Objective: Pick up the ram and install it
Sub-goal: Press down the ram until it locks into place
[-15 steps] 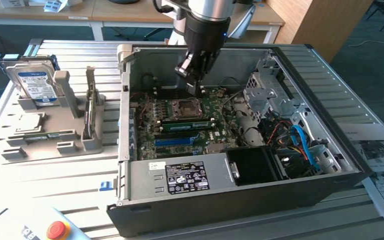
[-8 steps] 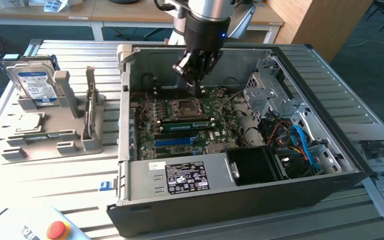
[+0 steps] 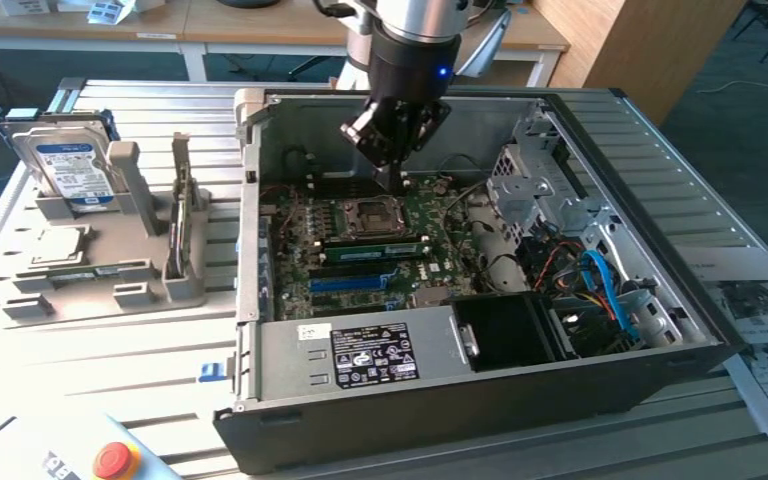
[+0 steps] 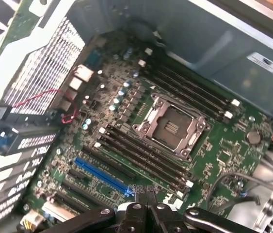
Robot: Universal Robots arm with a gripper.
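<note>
Tool (image 3: 387, 165) shut, empty, hovering over motherboard (image 4: 175, 145) — ram (image 3: 180, 215) upright in bench holder (image 3: 117, 235), presented for pickup.

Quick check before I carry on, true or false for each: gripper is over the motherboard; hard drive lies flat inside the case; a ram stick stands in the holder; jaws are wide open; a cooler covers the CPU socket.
1. The gripper hangs over the motherboard in the open computer case. True.
2. The hard drive lies flat inside the case. False: it stands upright in the gray holder, outside the case on the exterior view's left.
3. A ram stick stands on edge in that holder. True.
4. The jaws are wide open. False: they are shut.
5. A cooler covers the CPU socket. False: it is uncovered.
</note>
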